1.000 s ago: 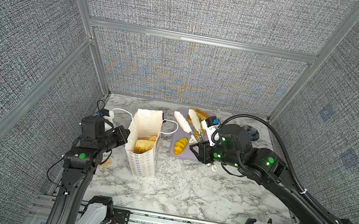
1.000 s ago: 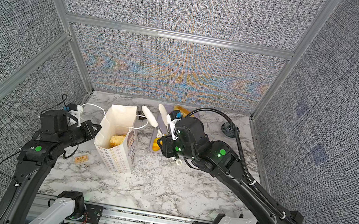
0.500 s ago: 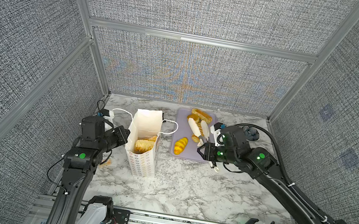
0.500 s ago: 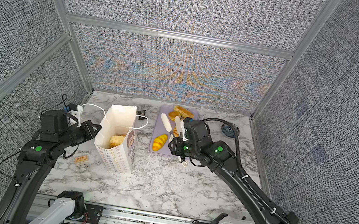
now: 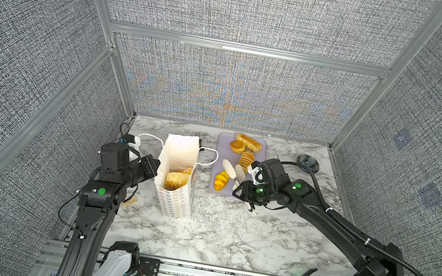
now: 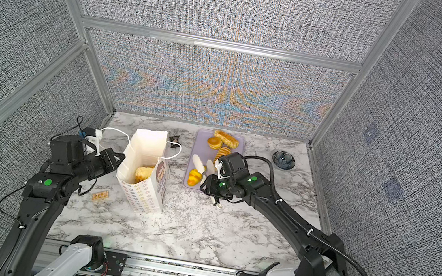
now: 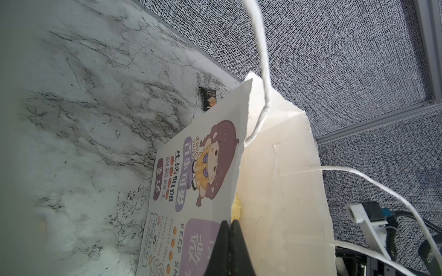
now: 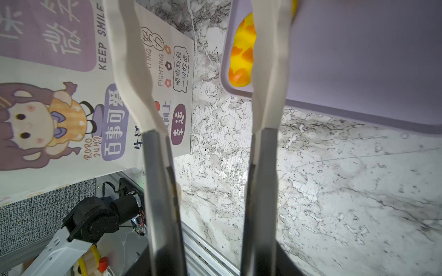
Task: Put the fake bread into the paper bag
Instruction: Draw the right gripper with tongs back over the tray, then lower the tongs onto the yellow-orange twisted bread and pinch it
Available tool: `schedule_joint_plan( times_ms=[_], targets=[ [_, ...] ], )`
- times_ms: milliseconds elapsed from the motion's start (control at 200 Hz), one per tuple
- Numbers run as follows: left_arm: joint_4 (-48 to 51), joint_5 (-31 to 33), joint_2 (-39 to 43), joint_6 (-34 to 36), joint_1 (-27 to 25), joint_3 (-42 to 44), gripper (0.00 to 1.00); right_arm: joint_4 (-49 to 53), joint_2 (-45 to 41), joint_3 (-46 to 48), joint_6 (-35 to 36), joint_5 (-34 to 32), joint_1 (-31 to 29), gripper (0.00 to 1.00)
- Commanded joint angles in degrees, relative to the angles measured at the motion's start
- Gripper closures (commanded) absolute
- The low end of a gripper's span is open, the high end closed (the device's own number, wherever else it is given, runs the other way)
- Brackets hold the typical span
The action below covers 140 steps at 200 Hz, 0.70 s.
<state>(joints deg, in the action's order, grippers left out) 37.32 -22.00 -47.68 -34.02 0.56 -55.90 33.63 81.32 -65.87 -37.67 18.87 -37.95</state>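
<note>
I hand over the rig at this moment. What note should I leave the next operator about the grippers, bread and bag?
Left gripper: shut on the paper bag rim; the bag stands upright and open.
Right gripper: part open, holding tongs; the tips are apart with nothing between them, above the lavender tray.
Done: bread pieces lie in the bag; the count is unclear.
Left: four on the tray: yellow loaf, ridged pastry, round bun, long loaf.
</note>
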Motion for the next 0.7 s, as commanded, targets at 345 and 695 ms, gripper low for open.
schedule_joint_plan(
  times_ms=[345,695],
  targets=[
    [-1.7,0.0,0.0,0.9,0.0,0.8,1.00,-9.7,5.9,4.6,-3.8,5.6,0.2,0.52],
    [-1.8,0.1,0.2,1.1,0.1,1.2,1.00,-12.1,9.5,5.3,-4.7,6.6,0.3,0.53]
  ],
)
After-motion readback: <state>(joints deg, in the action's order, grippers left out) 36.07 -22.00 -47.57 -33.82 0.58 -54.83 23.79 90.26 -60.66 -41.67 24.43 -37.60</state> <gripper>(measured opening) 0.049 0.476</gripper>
